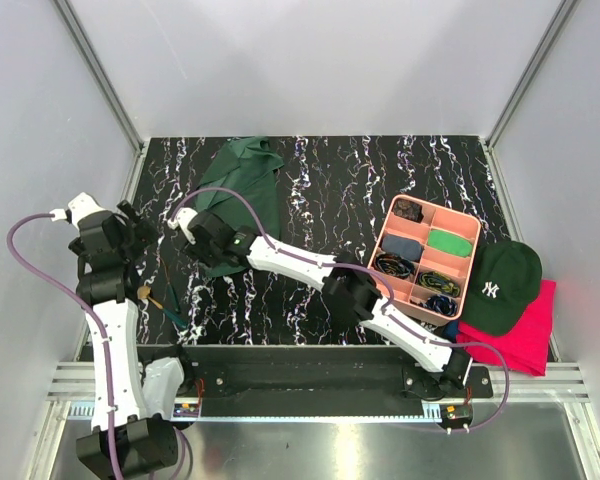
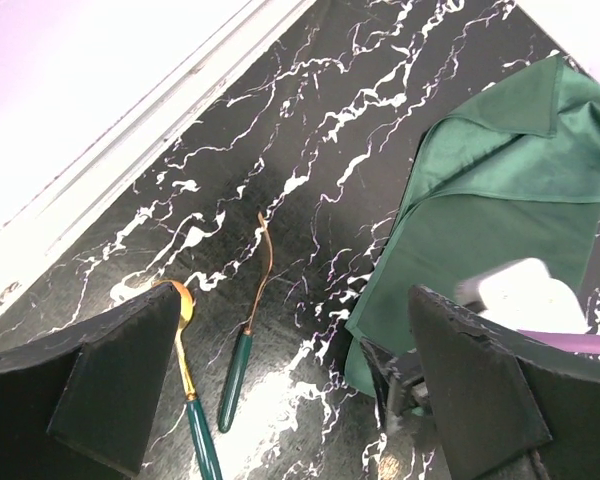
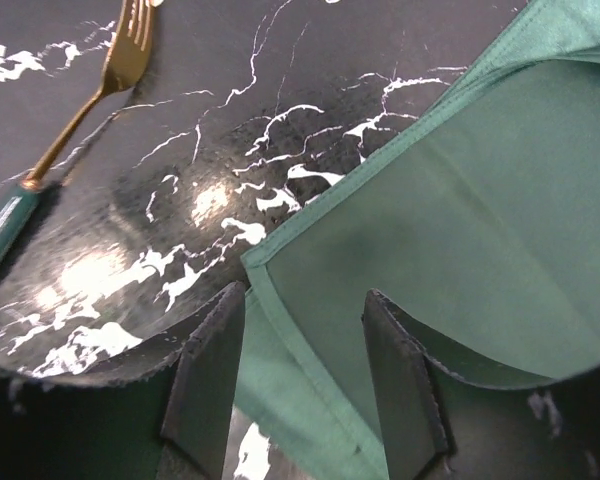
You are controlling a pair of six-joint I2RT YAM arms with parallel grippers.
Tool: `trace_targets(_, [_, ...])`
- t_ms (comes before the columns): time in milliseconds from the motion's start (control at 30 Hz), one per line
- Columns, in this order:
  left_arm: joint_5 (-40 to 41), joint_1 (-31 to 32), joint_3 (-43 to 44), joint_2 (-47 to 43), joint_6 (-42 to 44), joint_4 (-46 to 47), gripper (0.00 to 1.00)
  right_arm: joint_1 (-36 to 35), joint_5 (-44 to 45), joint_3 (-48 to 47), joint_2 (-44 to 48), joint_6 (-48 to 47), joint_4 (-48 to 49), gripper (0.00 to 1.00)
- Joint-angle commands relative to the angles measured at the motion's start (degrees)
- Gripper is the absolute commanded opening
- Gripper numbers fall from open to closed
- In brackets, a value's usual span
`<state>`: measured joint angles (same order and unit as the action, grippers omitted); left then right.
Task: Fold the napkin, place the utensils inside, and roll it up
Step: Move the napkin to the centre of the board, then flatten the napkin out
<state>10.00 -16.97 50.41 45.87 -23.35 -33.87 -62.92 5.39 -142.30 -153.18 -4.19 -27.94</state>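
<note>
White "NY" on cap (image 1: 515, 262); R tool (image 3: 305, 300) at napkin (image 3: 460, 200) edge.

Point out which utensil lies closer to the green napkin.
The fork, the slim piece with the curved bronze neck. The gold-bowled spoon lies beyond it, farther from the napkin.
</note>
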Motion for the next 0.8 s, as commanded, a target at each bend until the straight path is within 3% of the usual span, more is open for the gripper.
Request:
trace_targets(0, [-4.7,-1.5,-0.8,0.2,-0.4,4.2,0.99,-0.8,2.2,-4.8,-2.8,-4.2,0.2,0.58])
trace_targets(633, [-9.6,-4.2,-1.6,1.3,-1.3,5.4,0.99,-0.9,-4.4,-6.0,-5.5,-5.3,2.0,0.58])
trace_targets(767, [-11.6,-4.4,-1.8,1.6,-1.3,5.6,0.99,-0.9,-4.1,-6.8,-6.6,-5.3,2.0,0.50])
